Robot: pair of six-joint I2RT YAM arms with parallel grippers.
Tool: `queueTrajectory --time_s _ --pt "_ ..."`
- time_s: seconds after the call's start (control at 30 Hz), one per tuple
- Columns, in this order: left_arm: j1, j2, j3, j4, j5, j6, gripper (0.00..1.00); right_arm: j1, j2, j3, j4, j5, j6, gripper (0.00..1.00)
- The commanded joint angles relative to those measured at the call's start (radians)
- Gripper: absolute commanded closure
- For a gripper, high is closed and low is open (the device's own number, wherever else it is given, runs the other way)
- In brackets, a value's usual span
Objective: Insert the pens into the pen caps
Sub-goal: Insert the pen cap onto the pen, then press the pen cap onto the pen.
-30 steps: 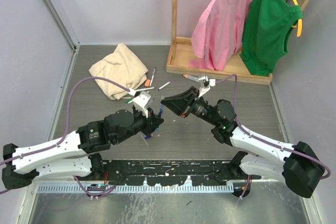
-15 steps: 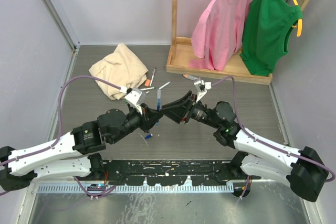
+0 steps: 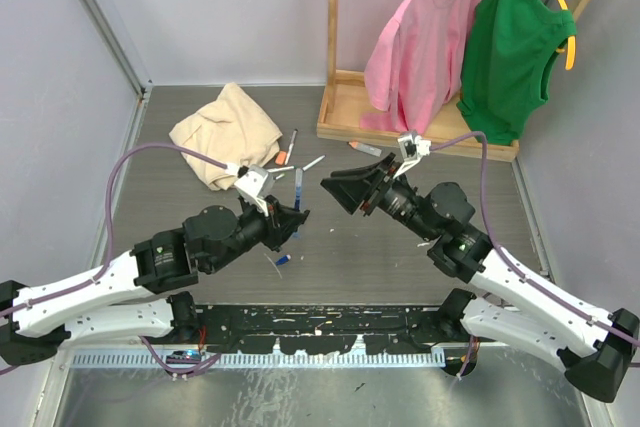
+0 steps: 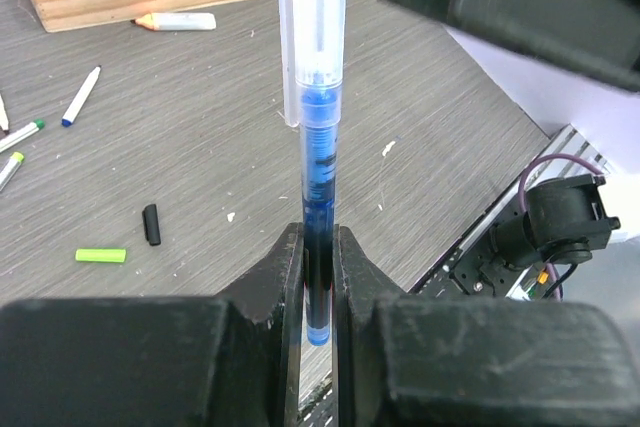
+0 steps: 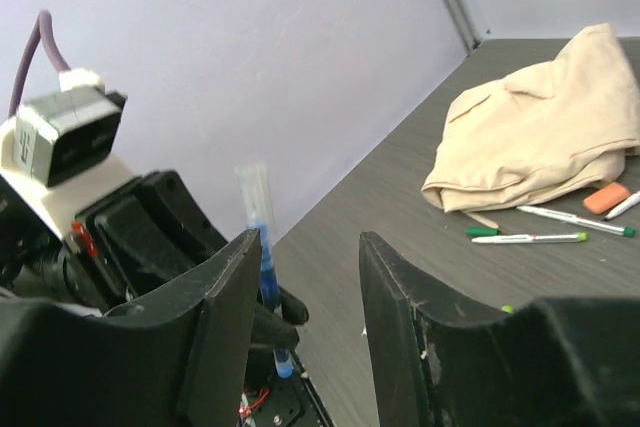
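Observation:
A blue pen (image 4: 318,197) stands upright with my left gripper (image 4: 318,247) shut on its lower barrel. A clear pen cap (image 4: 312,17) sits over its upper end. From above, the pen (image 3: 300,187) rises just over the left gripper (image 3: 295,215). My right gripper (image 3: 345,192) hangs a little to the pen's right, open and holding nothing. In the right wrist view the pen (image 5: 262,257) shows beside the left finger of the right gripper (image 5: 305,257), apart from it. A green cap (image 4: 101,255) and a black cap (image 4: 151,224) lie on the table.
A beige cloth (image 3: 225,132) lies at the back left, with loose pens (image 3: 313,162) and an orange cap (image 3: 283,157) beside it. A blue cap (image 3: 283,259) lies under the left arm. A wooden rack base (image 3: 400,127) with hanging shirts stands at the back right.
My right gripper has opened and drawn back to the right, away from the pen. The left gripper still holds the pen upright in about the same place.

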Motion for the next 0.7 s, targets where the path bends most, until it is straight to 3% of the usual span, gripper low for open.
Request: queueTrajectory --time_s 0.0,0.27,0.67 --pt "0.003 0.0 0.046 -0.007 0.006 0.011 1.0 0.004 0.023 0.107 -0.09 0.095 -0.037 0.5" --pt "0.003 0.042 0.067 -0.031 0.05 0.024 1.0 0.003 0.109 0.213 -0.132 0.087 0.0 0.49" --pt "0.003 0.102 0.1 -0.049 0.1 0.034 1.0 0.003 0.149 0.241 -0.187 0.013 0.005 0.49"
